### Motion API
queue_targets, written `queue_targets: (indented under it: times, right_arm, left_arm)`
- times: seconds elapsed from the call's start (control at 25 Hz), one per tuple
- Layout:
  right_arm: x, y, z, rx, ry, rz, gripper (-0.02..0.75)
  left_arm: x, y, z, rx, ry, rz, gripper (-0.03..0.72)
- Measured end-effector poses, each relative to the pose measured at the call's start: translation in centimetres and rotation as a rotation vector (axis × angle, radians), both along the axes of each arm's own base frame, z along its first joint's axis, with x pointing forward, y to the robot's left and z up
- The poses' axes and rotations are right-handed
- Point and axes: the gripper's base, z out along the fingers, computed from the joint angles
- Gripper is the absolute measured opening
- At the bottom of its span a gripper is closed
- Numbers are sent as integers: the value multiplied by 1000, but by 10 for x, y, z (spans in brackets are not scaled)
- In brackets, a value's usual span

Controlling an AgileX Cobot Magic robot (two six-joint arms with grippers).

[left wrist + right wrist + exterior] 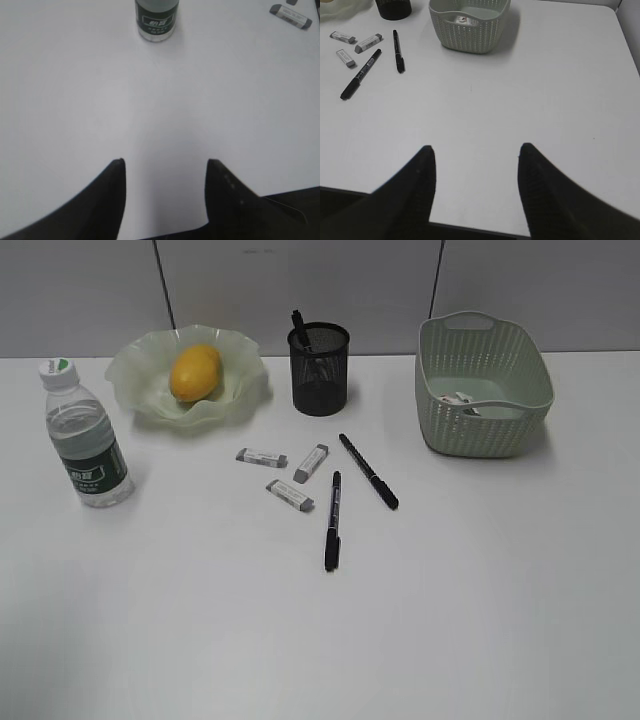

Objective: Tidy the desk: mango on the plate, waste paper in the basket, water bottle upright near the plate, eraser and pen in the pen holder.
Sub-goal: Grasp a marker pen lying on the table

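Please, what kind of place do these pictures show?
Probably a staged desk in a lab or office: a plain white tabletop before grey wall panels, with a mesh pen holder, loose erasers and pens.

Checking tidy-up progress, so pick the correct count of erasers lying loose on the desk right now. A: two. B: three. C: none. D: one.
B: three grey-and-white erasers lie on the desk between the plate and the two loose pens: one, another, and a third.
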Motion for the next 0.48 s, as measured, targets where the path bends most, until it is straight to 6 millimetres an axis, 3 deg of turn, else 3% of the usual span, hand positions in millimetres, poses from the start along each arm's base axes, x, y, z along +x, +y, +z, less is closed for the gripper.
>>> queue_targets:
  times: [0.12,0.32,0.48]
  right_arm:
    - [0,0,0,0,0,0,428]
    - [0,0,0,1,0,0,428]
    - [0,0,0,1,0,0,424]
  left_arm:
    - [35,-8,-1,-50,77,-5,393]
    - [72,-23,-4,-84,169,-47,393]
    - [91,-60,-7,-91,180,-165,392]
